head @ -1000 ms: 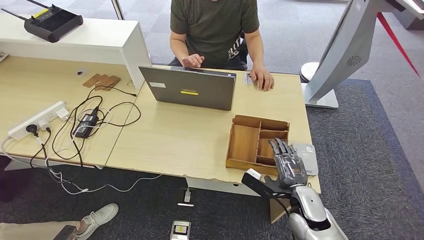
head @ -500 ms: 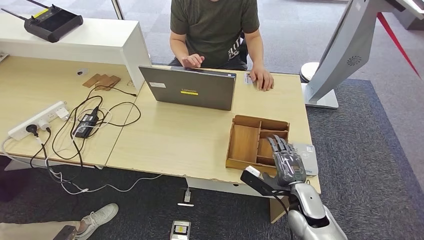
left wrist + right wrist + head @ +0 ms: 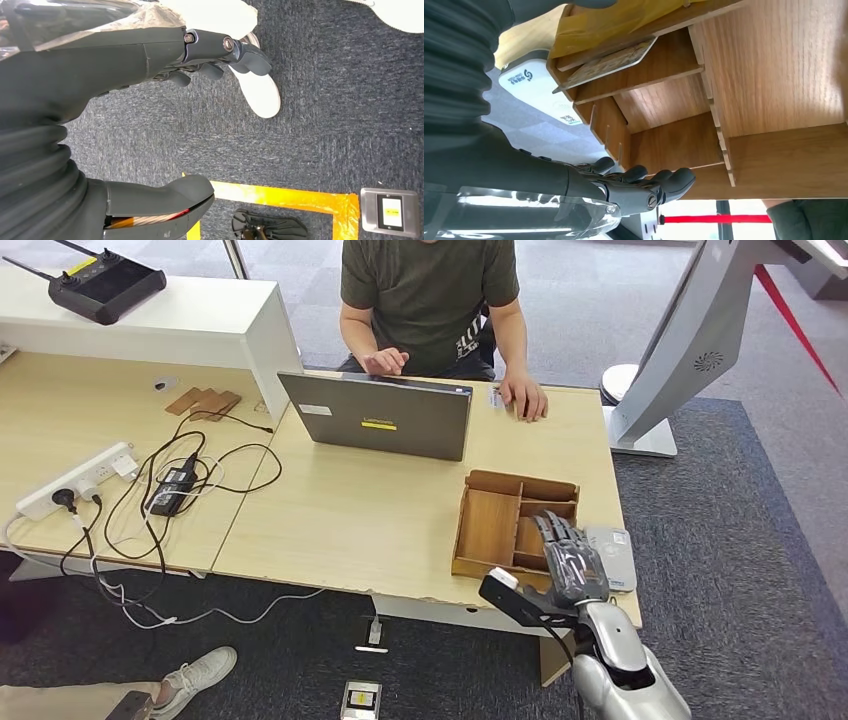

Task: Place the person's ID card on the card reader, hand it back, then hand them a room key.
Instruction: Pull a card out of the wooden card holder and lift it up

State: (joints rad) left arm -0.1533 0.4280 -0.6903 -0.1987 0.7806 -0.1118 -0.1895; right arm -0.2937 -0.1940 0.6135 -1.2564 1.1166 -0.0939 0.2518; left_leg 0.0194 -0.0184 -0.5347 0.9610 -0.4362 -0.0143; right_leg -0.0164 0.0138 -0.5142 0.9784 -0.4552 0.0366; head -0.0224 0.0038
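Note:
My right hand (image 3: 572, 565) hovers with straight, spread fingers over the near right compartments of the wooden tray (image 3: 490, 525) and holds nothing. In the right wrist view its fingers (image 3: 644, 182) hang just above the tray's dividers (image 3: 719, 145). A patterned card (image 3: 609, 59) leans tilted in one small compartment. The grey-white card reader (image 3: 618, 558) sits on the desk right beside the tray, also seen as the reader (image 3: 526, 82) past the tray's wall. A small white card (image 3: 495, 397) lies by the person's hand (image 3: 527, 398) at the desk's far edge. My left hand (image 3: 115, 65) hangs over the carpet, empty, fingers apart.
A person in a dark green shirt (image 3: 428, 290) sits behind an open laptop (image 3: 380, 420). A power strip and tangled cables (image 3: 150, 485) cover the left desk. A white kiosk stand (image 3: 680, 350) rises at the right. A shoe (image 3: 260, 90) and yellow floor tape (image 3: 285, 195) lie below.
My right hand has edged slightly towards me and to the left above the tray. The person and the cards stay put.

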